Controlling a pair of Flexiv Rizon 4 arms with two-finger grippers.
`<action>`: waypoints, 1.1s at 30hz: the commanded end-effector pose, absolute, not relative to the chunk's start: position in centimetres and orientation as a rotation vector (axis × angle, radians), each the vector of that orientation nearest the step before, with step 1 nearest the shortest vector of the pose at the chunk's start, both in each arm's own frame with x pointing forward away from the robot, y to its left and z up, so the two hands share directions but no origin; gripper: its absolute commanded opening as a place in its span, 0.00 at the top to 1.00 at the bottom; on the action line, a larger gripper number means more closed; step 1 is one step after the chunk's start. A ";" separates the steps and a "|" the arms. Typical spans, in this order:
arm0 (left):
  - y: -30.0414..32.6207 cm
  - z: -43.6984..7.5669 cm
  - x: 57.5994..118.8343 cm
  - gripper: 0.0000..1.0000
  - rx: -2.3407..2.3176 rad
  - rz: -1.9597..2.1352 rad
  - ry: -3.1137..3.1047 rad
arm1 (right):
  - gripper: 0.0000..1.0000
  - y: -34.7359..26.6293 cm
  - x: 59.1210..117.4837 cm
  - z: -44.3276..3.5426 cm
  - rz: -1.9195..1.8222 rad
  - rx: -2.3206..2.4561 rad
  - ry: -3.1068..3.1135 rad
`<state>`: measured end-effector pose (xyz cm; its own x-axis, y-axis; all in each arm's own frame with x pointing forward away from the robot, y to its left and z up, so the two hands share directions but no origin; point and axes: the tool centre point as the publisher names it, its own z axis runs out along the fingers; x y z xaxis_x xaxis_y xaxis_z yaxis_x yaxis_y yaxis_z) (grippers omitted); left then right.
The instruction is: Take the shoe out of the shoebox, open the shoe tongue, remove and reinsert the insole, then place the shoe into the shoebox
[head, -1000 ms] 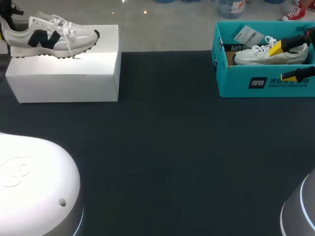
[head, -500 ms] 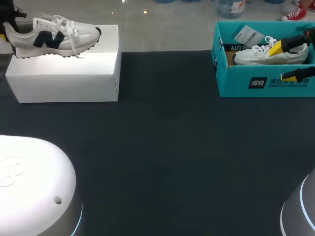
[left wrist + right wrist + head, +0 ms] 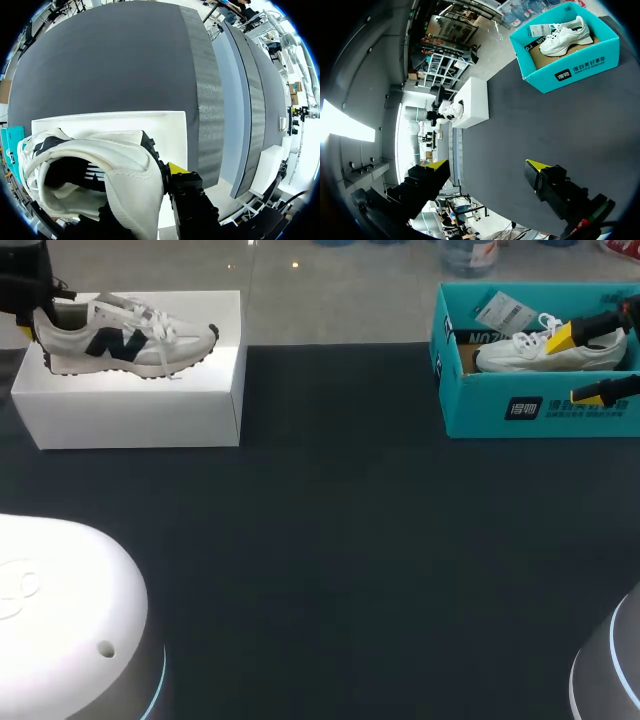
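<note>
The left hand (image 3: 35, 315) is at the far left corner of the table (image 3: 330, 540), holding the shoe (image 3: 130, 338), a white trainer with dark side markings, by its heel. In the left wrist view one yellow fingertip (image 3: 176, 168) presses against the outside of the heel. The opposing finger is hidden behind the heel material, so the hand is judged to be clamped on the heel. A heel grip leaves the laces, tongue and collar opening exposed, which suits the tongue and insole steps to come. The shoe is level, toe pointing toward the table centre, directly over the flat top of the white box (image 3: 130, 405). Whether the sole touches that surface cannot be determined. The box top gives a raised, stable rest for the shoe. The right hand (image 3: 487, 167) has its fingers wide apart and holds nothing. Its wrist view looks down on the dark table, with the teal shoebox (image 3: 520, 410) well ahead, so it is free to help with the tongue. The teal shoebox stands open at the far right, and a white shoe (image 3: 525, 353) lies inside on its sole.
</note>
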<state>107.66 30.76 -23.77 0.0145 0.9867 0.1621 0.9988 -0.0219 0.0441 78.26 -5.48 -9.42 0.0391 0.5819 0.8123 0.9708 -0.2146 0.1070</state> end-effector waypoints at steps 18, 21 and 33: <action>30.7 -30.7 109.1 1.00 -2.159 -0.176 -2.110 | 0.00 -5.4 78.3 -9.5 -1.054 -1.844 -1.563; 30.7 -31.9 109.1 1.00 -2.161 -0.177 -2.107 | 0.00 -5.4 78.3 -9.5 -1.054 -1.844 -1.563; 31.0 -36.4 108.9 1.00 -2.136 -0.165 -2.085 | 0.00 -5.4 78.3 -9.5 -1.054 -1.844 -1.563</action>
<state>108.27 30.80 -35.43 0.0257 0.9821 0.1864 0.9994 -0.0208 -0.0284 78.26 -5.48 -9.42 0.0391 0.5819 0.8123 0.9708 -0.2146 0.1070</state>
